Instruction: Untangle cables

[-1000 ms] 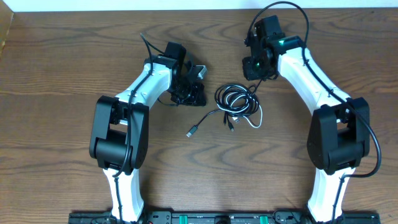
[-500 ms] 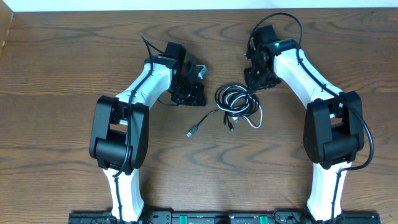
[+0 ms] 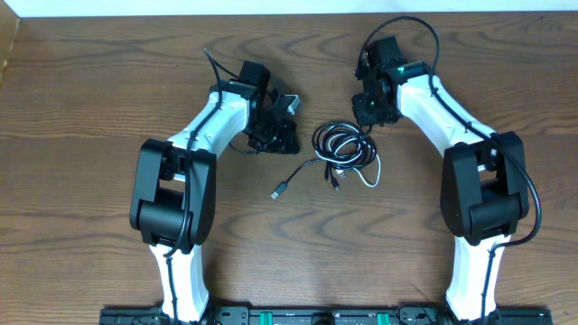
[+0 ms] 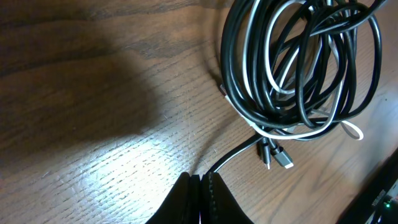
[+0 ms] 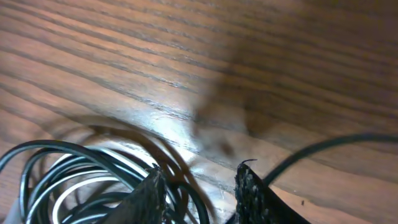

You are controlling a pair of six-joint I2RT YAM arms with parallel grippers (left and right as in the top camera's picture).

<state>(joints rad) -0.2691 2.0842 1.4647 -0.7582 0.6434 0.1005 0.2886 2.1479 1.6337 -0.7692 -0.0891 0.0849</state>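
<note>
Right gripper (image 5: 199, 190) has edged down twd the top edge of the cables (image 3: 343, 149), fingers apart w/ nothing btwn them. Left gripper (image 4: 200, 179) hasn't budged: fingers pressed together, empty, near the coil's left side. Cables lie bundled on the table (image 3: 90, 108) btwn both arms, one plug end trailing lower left. Probably lining up a first grab; tangle not yet loosened.
</note>
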